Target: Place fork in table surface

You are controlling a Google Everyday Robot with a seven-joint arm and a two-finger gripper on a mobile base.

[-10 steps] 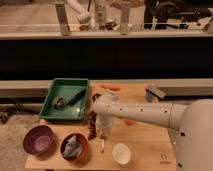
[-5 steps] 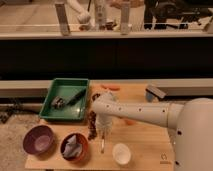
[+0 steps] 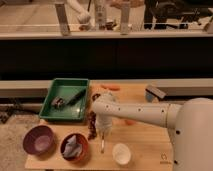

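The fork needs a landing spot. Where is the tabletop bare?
Bare: the table surface between the white bowl and the logo corner. Crowded: front left, where the gripper is at the fork, beside the orange bowl and purple bowl.

Tool [image 3: 102, 133] hangs between orange bowl [image 3: 86, 145] and white bowl [image 3: 121, 154] (bare tabletop [image 3: 150, 142] rightward).

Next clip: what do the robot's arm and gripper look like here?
The arm is white, made of smooth, rounded tubular segments widening to a bulky white shoulder at right. No cables show. The gripper, over the wooden table near the green tray, looks pale grey-white.
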